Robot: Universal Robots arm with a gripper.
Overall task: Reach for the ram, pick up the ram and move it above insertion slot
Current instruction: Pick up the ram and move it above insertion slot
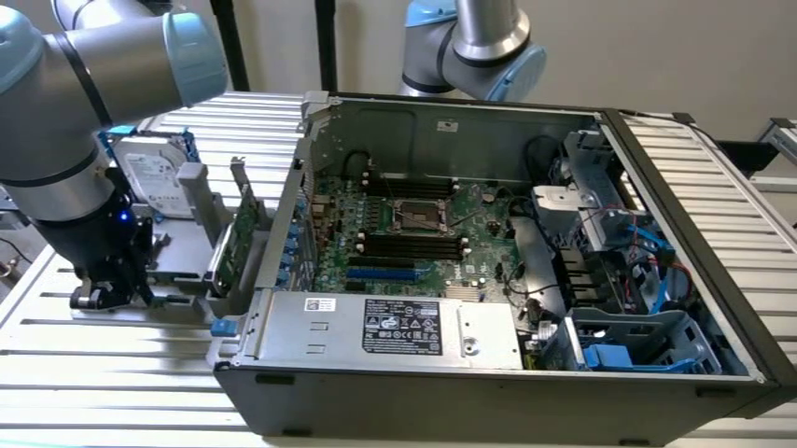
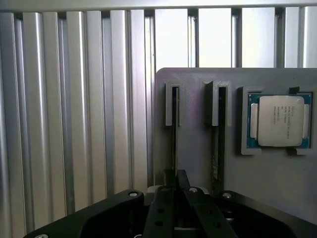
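Claw (image 2: 175,179) was pinched shut on the ram (image 2: 174,130), which stood on edge in a slot of the grey holder (image 2: 194,148). A second stick (image 2: 218,139) stood just beside it, a processor (image 2: 280,120) beyond. The holder lay on the slatted desk (image 2: 74,124).

Bright even light w/ glare on table slats (image 2: 218,37)

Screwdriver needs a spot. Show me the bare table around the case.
Bare table slats run along the exterior view's left, in front of the fixture; more lie at its right, past the case. The fixture itself is crowded: hard drive, card, gripper.
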